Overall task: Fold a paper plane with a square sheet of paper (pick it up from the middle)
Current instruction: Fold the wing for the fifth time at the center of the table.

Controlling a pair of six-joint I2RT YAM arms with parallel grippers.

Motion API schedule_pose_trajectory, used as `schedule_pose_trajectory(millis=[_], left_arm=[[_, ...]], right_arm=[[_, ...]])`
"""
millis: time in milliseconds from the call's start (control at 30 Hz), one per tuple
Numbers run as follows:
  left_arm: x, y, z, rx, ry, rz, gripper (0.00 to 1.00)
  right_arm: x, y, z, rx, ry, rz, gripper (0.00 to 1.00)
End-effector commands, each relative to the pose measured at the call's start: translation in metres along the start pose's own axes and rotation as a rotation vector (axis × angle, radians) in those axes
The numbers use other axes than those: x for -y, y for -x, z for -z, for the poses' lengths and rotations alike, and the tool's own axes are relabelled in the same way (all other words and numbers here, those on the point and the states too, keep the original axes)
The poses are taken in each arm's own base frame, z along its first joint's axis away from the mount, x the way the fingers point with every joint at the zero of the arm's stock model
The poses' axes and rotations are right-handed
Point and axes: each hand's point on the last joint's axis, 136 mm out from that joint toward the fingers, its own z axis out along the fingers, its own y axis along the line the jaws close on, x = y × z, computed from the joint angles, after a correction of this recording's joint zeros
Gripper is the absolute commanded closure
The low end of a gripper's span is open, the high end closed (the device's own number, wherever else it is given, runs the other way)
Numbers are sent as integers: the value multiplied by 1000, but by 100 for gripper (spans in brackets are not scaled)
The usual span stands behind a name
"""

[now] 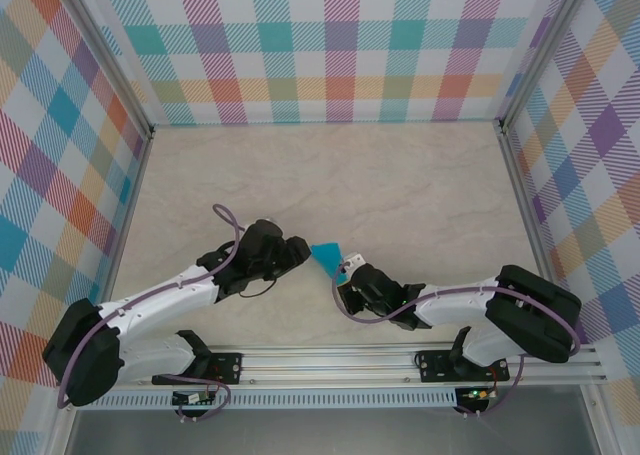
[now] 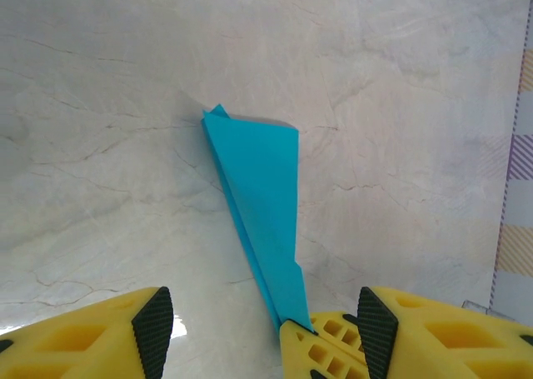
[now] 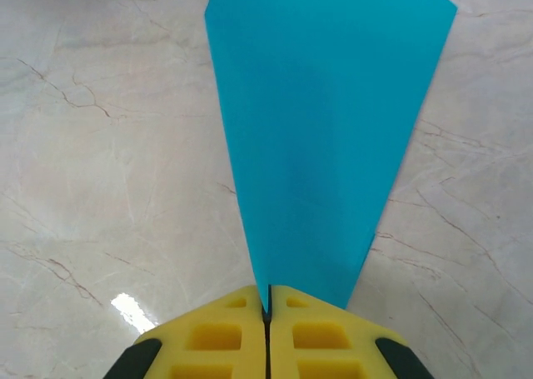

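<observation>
The square sheet of paper is folded into a narrow teal paper plane (image 1: 328,256), a long wedge with a centre crease (image 2: 262,196). It lies low over the marble table between the two arms. My right gripper (image 3: 267,312) is shut on its narrow tip, and the wide end (image 3: 325,104) fans out away from the wrist. My left gripper (image 2: 265,329) is open. Its black-padded fingers (image 2: 154,329) stand on either side of the paper and touch nothing. The right gripper's yellow fingertips (image 2: 321,346) show between them, pinching the tip.
Both arms reach in from the rail (image 1: 400,360) at the near edge, and the grippers (image 1: 300,250) meet at the table's front centre. Checkered walls (image 1: 340,45) close off the back and both sides. Bare marble table (image 1: 400,185) stretches beyond the paper.
</observation>
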Motion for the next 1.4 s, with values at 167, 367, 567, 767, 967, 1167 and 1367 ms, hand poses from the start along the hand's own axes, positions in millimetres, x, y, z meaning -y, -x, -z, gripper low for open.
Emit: schedule_pose_trajectory(millis=[167,367,567,767,967,1167,1367], left_arm=[[-13,-7,-5,-17,32,27,39],[-10,-10,-9,-36,12,33,48],[-11,-14,-12,-50,-4,49,49],[-12,-17,-12,-59,-19,62,49],[-11,-19,-15,-66,-36,72,41],[0,-19,-31,-103,-25,66,25],[-3,-24,-58,-189,67,98,21]], right_arm=[[-22,10,-1,36,185,-141,94],[-18,4,-5,36,194,-227,94],[-17,0,-10,47,212,-306,94],[-13,-8,-15,38,209,-379,94],[-6,-13,-9,46,190,-393,94],[-2,-14,-7,35,157,-324,92],[-4,-14,-3,37,164,-250,91]])
